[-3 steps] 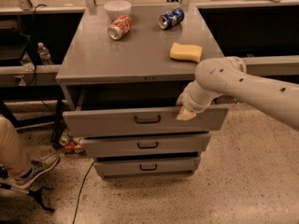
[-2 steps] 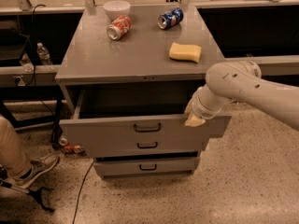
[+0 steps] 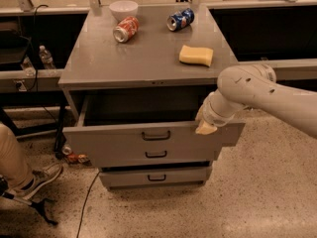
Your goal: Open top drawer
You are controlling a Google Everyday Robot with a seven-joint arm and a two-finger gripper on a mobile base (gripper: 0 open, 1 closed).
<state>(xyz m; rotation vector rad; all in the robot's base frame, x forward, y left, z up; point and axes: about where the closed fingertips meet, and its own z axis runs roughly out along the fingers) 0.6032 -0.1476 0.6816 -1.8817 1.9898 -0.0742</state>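
task thing: top drawer, uppermost of three in a grey cabinet; front is seen well forward of the cabinet face, dark cavity exposed behind it
gripper: gripper is placed on the upper edge of the drawer front, towards its right end, well apart from the black loop handle; open or closed cannot be told, contact is hidden by the wrist
arm: white arm is brought in from the right, level with the drawer opening
done: drawer judged largely opened; much of the box is out
left: full travel not confirmed, rear of the box hidden in shadow; a little more pull may be needed, then release
lower drawers: bottom drawer is shut; middle one is partly covered by the pulled front
worktop: grey worktop carries a white bowl, a red can and a blue can, both on their sides, and a yellow sponge
room: speckled floor, a cable trailed across it; a person's shoe at left; dark benches behind
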